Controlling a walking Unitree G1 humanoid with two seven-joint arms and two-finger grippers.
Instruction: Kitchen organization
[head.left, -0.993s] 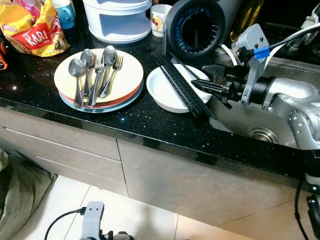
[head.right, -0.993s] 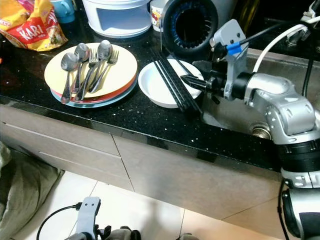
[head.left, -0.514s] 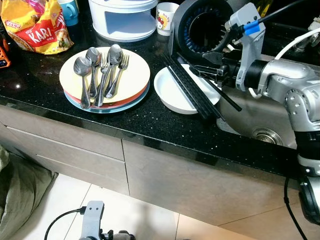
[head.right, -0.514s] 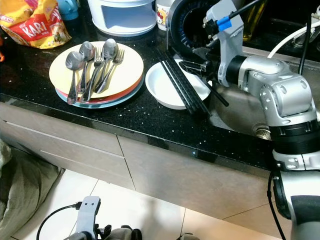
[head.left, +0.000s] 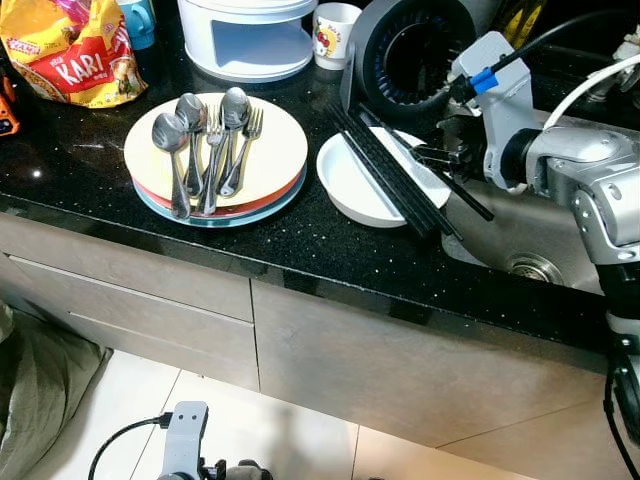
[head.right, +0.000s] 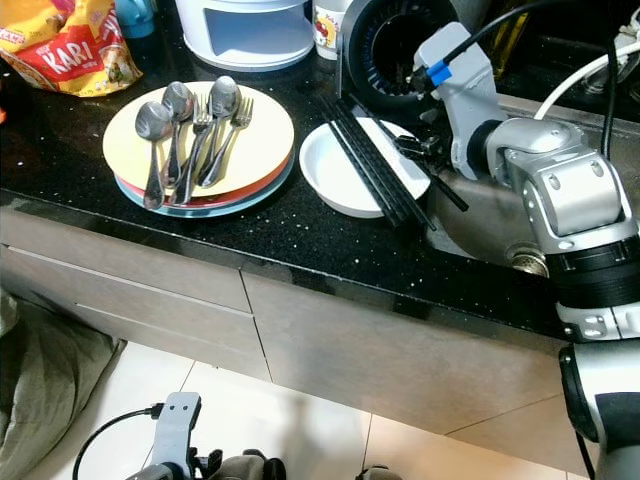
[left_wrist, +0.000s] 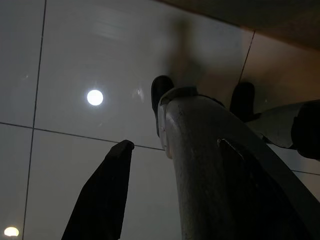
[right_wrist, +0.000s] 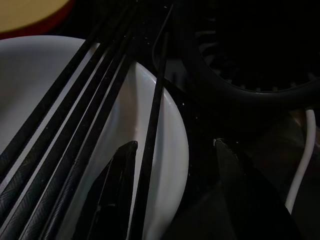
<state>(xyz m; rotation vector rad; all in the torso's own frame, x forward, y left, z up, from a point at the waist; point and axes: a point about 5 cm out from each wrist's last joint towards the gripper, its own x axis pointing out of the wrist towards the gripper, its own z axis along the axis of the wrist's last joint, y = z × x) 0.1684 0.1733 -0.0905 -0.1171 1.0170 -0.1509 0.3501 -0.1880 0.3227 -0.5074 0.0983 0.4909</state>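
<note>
Black chopsticks (head.left: 395, 175) lie across white bowl (head.left: 375, 185) by the sink. My right gripper (head.left: 432, 155) hovers there, fingers parted, empty. Risk: nudging one stick scatters the bundle sinkward.

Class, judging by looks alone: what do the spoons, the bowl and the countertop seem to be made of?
Spoons: polished metal, likely steel; they shine like mirrors.
Bowl: glossy white, probably ceramic, perhaps melamine; smooth and opaque.
Countertop: polished black stone, maybe granite; glittery flecks and reflections.
</note>
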